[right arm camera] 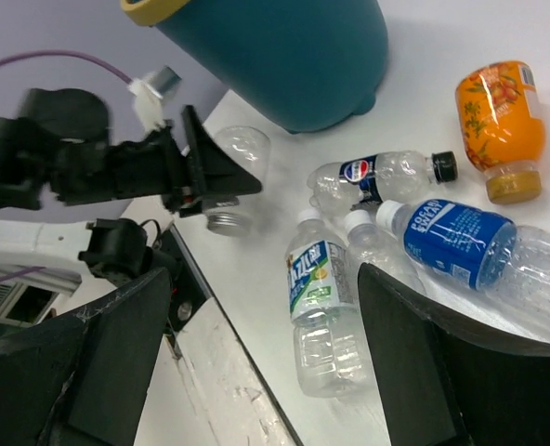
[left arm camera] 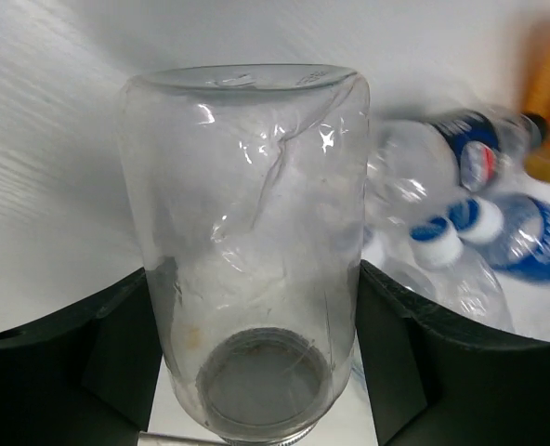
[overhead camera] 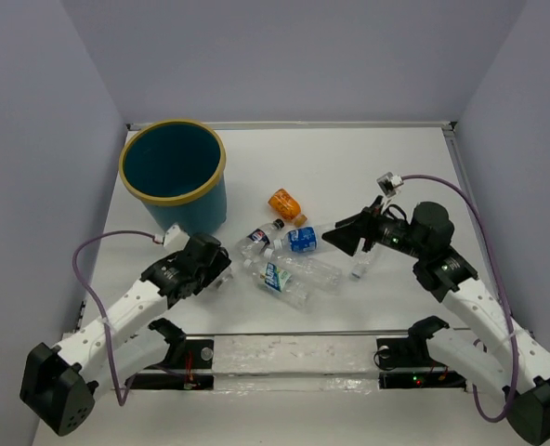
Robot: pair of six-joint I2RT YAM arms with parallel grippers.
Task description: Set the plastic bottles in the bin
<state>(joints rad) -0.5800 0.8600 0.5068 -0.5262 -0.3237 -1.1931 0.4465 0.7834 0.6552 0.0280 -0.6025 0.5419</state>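
Observation:
The teal bin (overhead camera: 175, 200) with a yellow rim stands at the far left; it also shows in the right wrist view (right arm camera: 294, 46). My left gripper (overhead camera: 216, 271) is shut on a clear bottle (left arm camera: 256, 232) with a silver cap, low over the table in front of the bin (right arm camera: 233, 172). The other bottles lie mid-table: an orange one (overhead camera: 285, 204), a dark-labelled one (overhead camera: 259, 239), a blue-labelled one (overhead camera: 303, 239), a green-and-blue-labelled one (overhead camera: 277, 279) and a clear one (overhead camera: 314, 270). My right gripper (overhead camera: 335, 237) is open and empty, just right of them.
A small clear bottle (overhead camera: 361, 265) lies under my right arm. The table's front rail (overhead camera: 294, 358) runs along the near edge, and grey walls close in on both sides.

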